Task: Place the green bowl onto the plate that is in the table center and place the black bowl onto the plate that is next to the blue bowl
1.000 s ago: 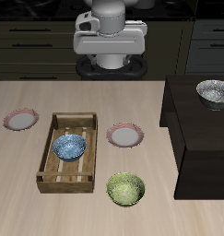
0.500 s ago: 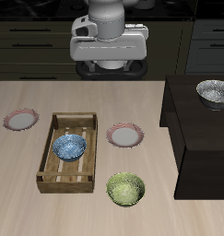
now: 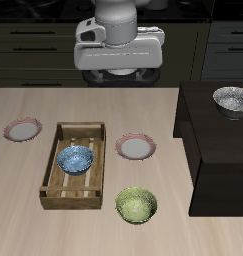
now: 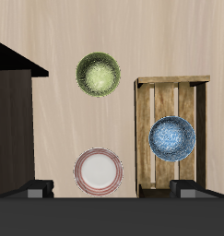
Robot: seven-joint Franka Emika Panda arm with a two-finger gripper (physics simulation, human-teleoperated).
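The green bowl stands near the table's front edge; it also shows in the wrist view. A pink-rimmed plate lies at the table center, and shows in the wrist view. The blue bowl sits in a wooden tray; both show in the wrist view, bowl and tray. A second plate lies to the left of the tray. The black bowl sits on a dark cabinet. My gripper hangs high near the table's back, open and empty, its fingertips spread wide.
The dark cabinet is a raised block along one side of the table; its edge shows in the wrist view. Dark kitchen cupboards stand behind the robot.
The gripper head has shifted slightly forward and toward the camera, looking larger. Bowls, plates and tray have not moved.
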